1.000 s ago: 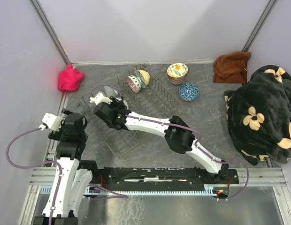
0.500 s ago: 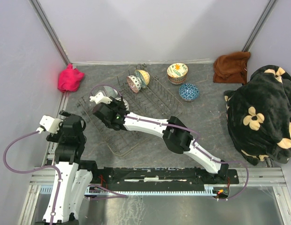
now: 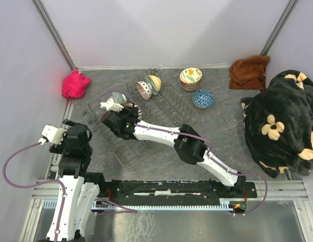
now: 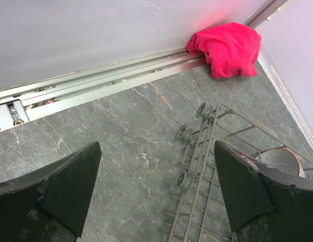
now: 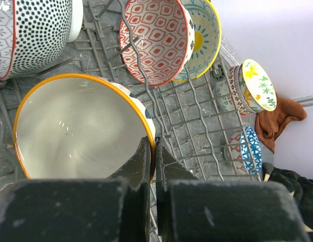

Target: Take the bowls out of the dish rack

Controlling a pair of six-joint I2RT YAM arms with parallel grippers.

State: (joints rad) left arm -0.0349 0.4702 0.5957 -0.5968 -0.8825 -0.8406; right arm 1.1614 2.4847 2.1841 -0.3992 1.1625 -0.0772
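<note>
The dark wire dish rack (image 3: 169,108) lies mid-table. My right gripper (image 5: 152,151) is shut on the rim of a yellow-rimmed bowl (image 5: 81,126) with a plain pale inside, at the rack's left part; in the top view my right gripper (image 3: 127,112) hides most of it. A black-dotted bowl (image 5: 40,35), a red-patterned bowl (image 5: 156,40) and a yellow-and-teal bowl (image 5: 204,35) stand in the rack. A stack of bowls (image 3: 191,78) and a blue bowl (image 3: 203,99) sit on the table beyond it. My left gripper (image 4: 156,186) is open and empty, left of the rack's corner (image 4: 207,151).
A pink cloth (image 3: 75,84) lies in the far left corner. A brown cloth (image 3: 250,72) and a black flowered blanket (image 3: 282,123) fill the right side. A metal rail (image 4: 96,85) runs along the left wall.
My right gripper has shifted slightly toward the far side of the rack, still on the bowl. My left arm has barely moved.
</note>
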